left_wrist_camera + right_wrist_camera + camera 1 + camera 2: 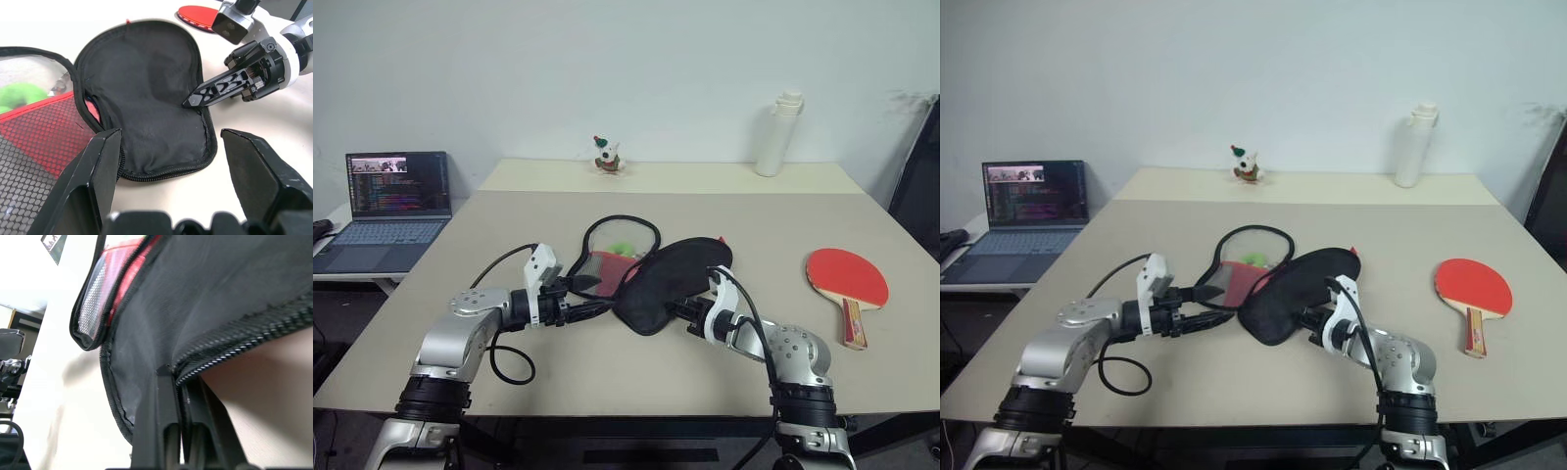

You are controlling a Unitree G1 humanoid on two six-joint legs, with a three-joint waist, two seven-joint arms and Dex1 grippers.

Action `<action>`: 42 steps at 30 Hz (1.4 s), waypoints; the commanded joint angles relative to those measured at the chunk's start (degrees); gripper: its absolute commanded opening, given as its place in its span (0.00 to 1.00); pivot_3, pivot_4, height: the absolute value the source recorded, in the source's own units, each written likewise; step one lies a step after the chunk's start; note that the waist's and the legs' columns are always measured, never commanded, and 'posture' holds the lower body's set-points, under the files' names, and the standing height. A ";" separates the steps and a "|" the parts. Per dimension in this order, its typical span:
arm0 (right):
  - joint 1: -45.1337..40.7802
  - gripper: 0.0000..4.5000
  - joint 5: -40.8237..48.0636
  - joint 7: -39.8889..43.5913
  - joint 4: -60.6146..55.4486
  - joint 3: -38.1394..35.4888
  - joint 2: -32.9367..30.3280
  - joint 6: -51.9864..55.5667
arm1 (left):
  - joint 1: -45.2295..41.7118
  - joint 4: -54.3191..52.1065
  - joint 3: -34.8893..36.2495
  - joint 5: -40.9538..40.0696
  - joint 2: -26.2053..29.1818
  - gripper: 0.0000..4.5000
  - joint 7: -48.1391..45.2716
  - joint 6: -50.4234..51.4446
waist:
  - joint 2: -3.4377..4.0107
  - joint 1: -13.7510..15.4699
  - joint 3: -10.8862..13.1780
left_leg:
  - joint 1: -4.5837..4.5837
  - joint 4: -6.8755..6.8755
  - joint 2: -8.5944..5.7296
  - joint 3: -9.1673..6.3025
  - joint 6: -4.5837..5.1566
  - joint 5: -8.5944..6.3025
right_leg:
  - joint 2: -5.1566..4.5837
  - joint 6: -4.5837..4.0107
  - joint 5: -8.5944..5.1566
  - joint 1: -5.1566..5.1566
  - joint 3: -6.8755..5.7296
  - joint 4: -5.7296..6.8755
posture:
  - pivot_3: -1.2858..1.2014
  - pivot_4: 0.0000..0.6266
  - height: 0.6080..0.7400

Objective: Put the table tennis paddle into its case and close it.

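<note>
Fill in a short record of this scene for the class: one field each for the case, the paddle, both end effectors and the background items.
case: case lies unzipped mid-table, black flap lifted
paddle: table tennis paddle lies flat on the table to the robot's right of the case, outside it
right end effector: right end effector shut on the flap's zipper edge
left end effector: left end effector open, facing the case's narrow end
background: laptop, white bottle, small toy figure
</note>
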 commanded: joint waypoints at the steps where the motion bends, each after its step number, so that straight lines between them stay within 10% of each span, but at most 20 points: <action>1: -0.88 0.01 2.10 1.99 -2.03 -2.04 -5.96 4.90 | -0.24 -2.67 0.00 -0.50 -0.02 0.78 -0.17 -0.15 | 0.01 0.04 0.00 | -0.01 -0.01 -0.01 0.00 0.00 0.00 | 0.00 0.00 0.00 0.00 0.00 -0.01 | 0.52 0.24 1.00; 19: -12.27 0.01 -9.79 35.87 18.07 21.23 -42.93 -4.72 | 0.18 -4.49 -2.77 0.18 -0.96 0.78 0.04 -0.87 | 0.01 -0.27 0.03 | -0.05 0.00 -0.02 0.11 0.01 -0.01 | 0.05 0.25 -0.15 -0.03 0.06 -0.10 | 0.52 0.24 1.00; 38: -26.53 0.01 -29.02 47.94 46.12 27.64 -42.01 -25.18 | 0.18 -4.77 -4.58 0.86 -2.23 0.78 -0.21 -1.82 | 0.01 -0.57 0.04 | -0.05 0.00 -0.01 0.12 0.01 -0.01 | 0.05 0.09 -0.05 -0.04 0.06 -0.08 | 0.52 0.24 1.00; 42: -26.44 0.28 -30.47 45.33 47.35 25.76 -41.66 -27.16 | -0.12 -4.34 -4.95 1.13 -2.38 0.78 -0.46 -2.13 | 0.01 -0.56 0.04 | -0.05 0.00 -0.03 0.12 0.01 -0.01 | 0.04 0.05 -0.03 -0.04 0.07 -0.07 | 0.52 0.24 1.00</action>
